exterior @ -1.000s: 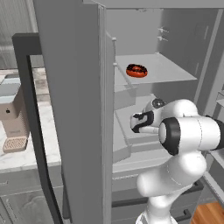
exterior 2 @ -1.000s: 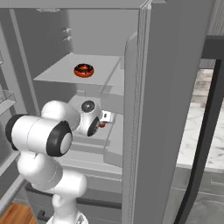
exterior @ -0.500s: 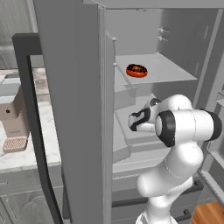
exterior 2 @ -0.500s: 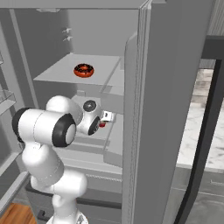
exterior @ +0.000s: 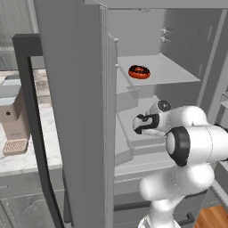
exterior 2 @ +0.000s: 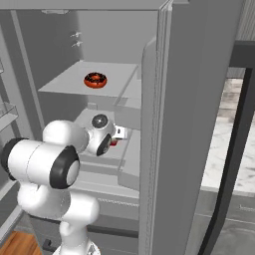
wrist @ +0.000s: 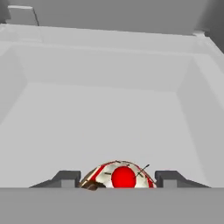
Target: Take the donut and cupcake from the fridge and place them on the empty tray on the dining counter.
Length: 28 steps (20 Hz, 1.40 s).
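Observation:
The fridge (exterior: 75,111) stands open in front of me. The donut (exterior: 139,71), orange-brown with dark icing, lies on its upper shelf (exterior 2: 64,82), also seen from the right as the donut (exterior 2: 95,79). My gripper (exterior: 140,124) reaches into the middle shelf one level below the donut. In the hand view the cupcake (wrist: 119,176), red with a pale top, sits between the two fingertips (wrist: 69,177), which press against its sides. From the right, a bit of red cupcake (exterior 2: 113,143) shows just under the gripper (exterior 2: 119,133).
The open fridge door (exterior 2: 189,124) stands close on the right of the arm. A beige coffee machine (exterior: 13,116) sits on a marble counter (exterior: 26,156) left of the fridge. Door bins (exterior 2: 9,112) line the fridge's left side.
The jaws have closed from wide open onto the cupcake. The arm's elbow has shifted slightly; the hand stays on the middle shelf. The donut has not moved.

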Available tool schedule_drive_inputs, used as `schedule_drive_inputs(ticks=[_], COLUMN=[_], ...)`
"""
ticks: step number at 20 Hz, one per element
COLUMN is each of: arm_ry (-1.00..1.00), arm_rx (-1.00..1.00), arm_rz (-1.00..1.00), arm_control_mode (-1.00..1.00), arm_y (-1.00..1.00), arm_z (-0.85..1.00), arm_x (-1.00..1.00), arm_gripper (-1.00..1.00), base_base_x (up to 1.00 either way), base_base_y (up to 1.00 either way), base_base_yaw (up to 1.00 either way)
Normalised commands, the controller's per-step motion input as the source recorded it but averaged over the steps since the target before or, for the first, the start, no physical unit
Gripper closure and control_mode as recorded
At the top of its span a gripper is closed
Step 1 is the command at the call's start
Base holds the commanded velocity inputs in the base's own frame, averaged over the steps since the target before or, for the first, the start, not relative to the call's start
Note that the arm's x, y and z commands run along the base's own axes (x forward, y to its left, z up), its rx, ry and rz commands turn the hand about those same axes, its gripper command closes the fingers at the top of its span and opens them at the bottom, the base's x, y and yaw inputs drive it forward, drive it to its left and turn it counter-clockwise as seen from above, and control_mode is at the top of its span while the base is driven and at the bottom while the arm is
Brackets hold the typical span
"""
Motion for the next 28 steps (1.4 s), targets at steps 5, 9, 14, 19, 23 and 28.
schedule_drive_inputs(ticks=[5, 9, 14, 19, 23, 28], arm_ry=[0.06, 0.19, 0.11, -0.14, -0.52, -0.47], arm_rx=[-0.02, -0.04, -0.06, -0.01, 0.0, 0.0], arm_rz=[0.2, 0.21, 0.14, 0.04, 0.01, 0.0], arm_control_mode=[-1.0, -1.0, -1.0, -1.0, -1.0, -1.0], arm_y=[0.0, 0.0, 0.0, 0.0, 0.0, 0.0], arm_z=[0.85, 1.0, 0.92, 0.41, 0.42, 0.68], arm_x=[-1.0, -1.0, -1.0, -1.0, -0.98, -0.9], arm_gripper=[1.0, 1.0, 1.0, 1.0, 1.0, 1.0], base_base_x=[0.0, 0.0, 0.0, 0.0, 0.0, 0.0], base_base_y=[0.0, 0.0, 0.0, 0.0, 0.0, 0.0], base_base_yaw=[0.0, 0.0, 0.0, 0.0, 0.0, 0.0])
